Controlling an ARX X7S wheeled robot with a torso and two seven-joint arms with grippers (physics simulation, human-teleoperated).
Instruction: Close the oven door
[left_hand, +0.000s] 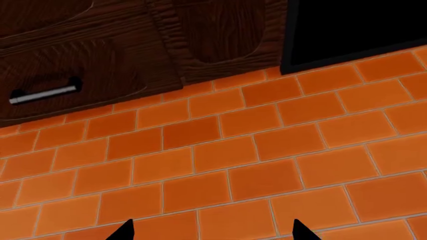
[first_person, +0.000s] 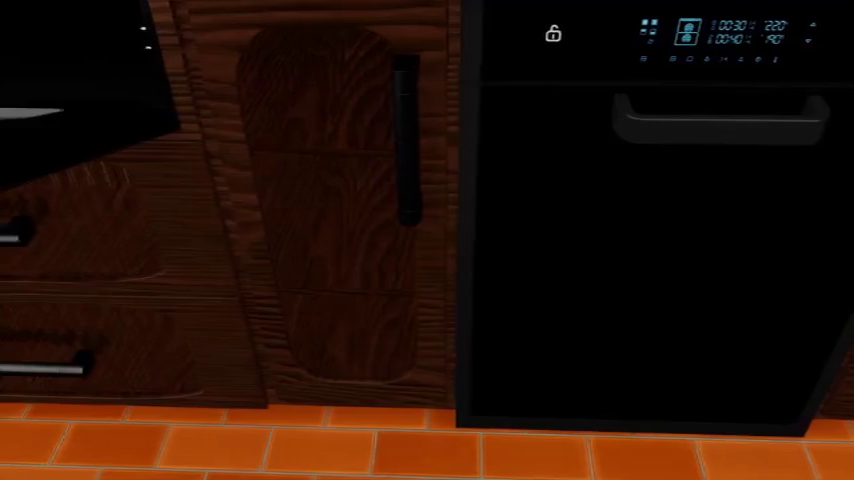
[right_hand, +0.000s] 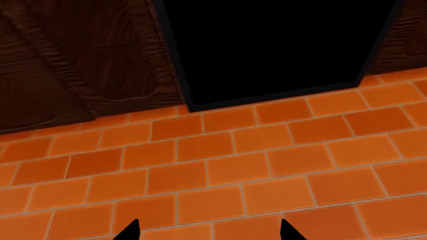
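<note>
The oven door (first_person: 80, 70) is the glossy black panel at the head view's upper left, cut off by the frame edge, with a thin silver strip (first_person: 27, 113) across it. It seems to jut out above the wooden drawers; its bar handle is out of view. Neither arm shows in the head view. My left gripper (left_hand: 212, 232) is open, its two black fingertips wide apart over orange floor tiles near a drawer. My right gripper (right_hand: 209, 231) is open too, over tiles in front of a black appliance front. Neither holds anything.
A narrower black appliance front (first_person: 641, 250) with a blue display and grey handle (first_person: 721, 120) fills the right. Between it and the oven stands a brown cabinet door with a black vertical handle (first_person: 406, 140). Wooden drawers with steel handles (left_hand: 43, 94) sit low left. Orange tile floor (first_person: 334, 445) lies below.
</note>
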